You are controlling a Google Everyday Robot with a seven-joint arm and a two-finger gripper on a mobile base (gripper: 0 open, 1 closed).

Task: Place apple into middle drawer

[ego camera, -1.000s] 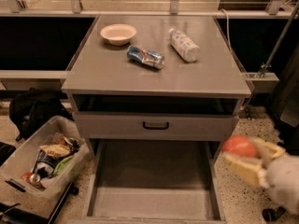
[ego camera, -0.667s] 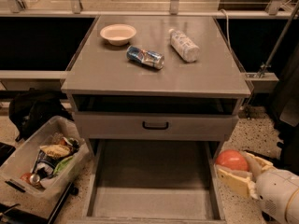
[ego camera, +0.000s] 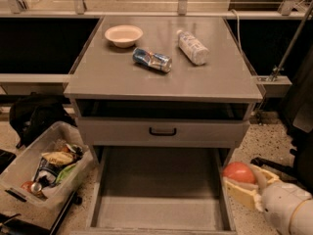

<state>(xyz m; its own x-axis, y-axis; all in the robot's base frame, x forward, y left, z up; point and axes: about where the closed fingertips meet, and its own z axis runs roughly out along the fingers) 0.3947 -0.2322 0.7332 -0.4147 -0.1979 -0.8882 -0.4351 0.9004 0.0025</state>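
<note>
The red apple (ego camera: 238,172) is held in my gripper (ego camera: 244,182) at the lower right, just outside and above the right wall of the open middle drawer (ego camera: 161,199). The gripper's pale fingers (ego camera: 239,194) close around the apple from below and behind. The drawer is pulled out, with a broad flat grey floor and nothing in it. Above it is a grey drawer front with a small black handle (ego camera: 162,131).
On the cabinet top (ego camera: 122,82) lie a white bowl (ego camera: 123,35), a crushed blue can (ego camera: 153,60) and a plastic bottle (ego camera: 192,46) on its side. A clear bin (ego camera: 44,168) of trash stands on the floor at the left, with a black bag (ego camera: 36,114) behind it.
My gripper with the apple has moved down and to the left, closer to the drawer's right wall.
</note>
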